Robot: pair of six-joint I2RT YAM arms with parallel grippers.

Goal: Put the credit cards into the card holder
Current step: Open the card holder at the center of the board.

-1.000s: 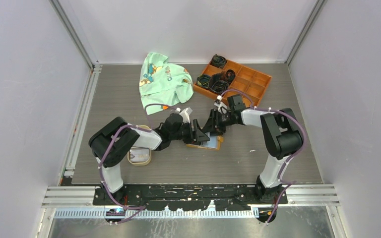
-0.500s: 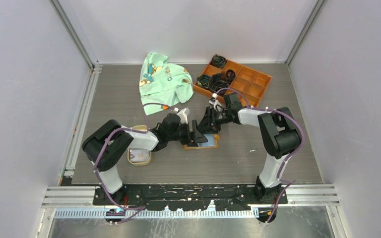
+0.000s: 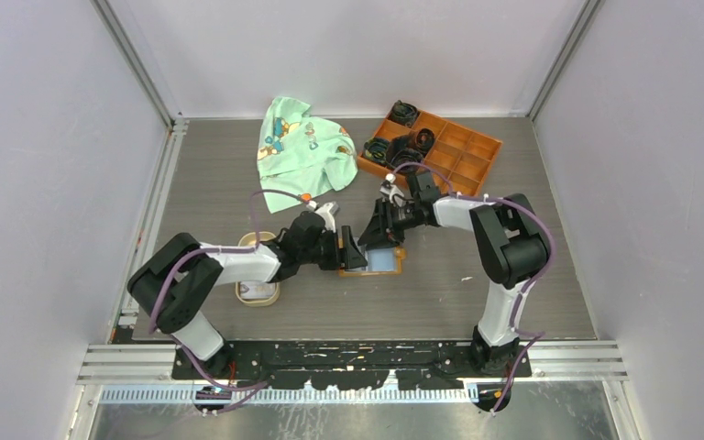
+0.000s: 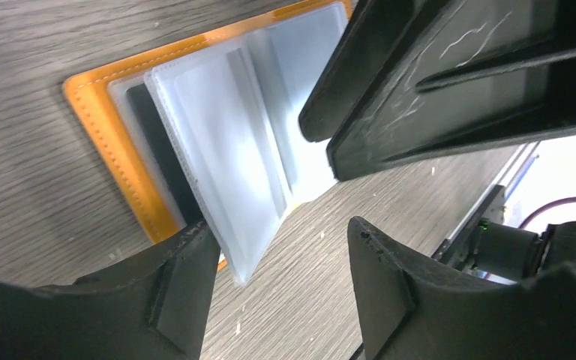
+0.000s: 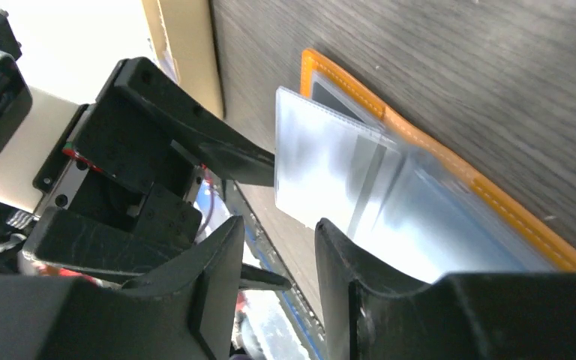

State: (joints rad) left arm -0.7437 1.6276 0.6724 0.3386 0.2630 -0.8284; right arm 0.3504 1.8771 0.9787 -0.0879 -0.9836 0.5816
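Overhead view down onto table point(image 3: 513, 293); both wrist views close, facing across card holder point(image 4: 217, 142)

Stretching both arms inward and low, facing the left gripper point(image 3: 352, 254) and right gripper point(image 3: 375, 233) almost tip to tip, holding both pairs of jaws parted, the left wider.

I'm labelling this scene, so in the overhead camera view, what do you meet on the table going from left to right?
tan dish → card holder → orange tray. The green cloth is left out: it spans from over the dish to over the card holder.
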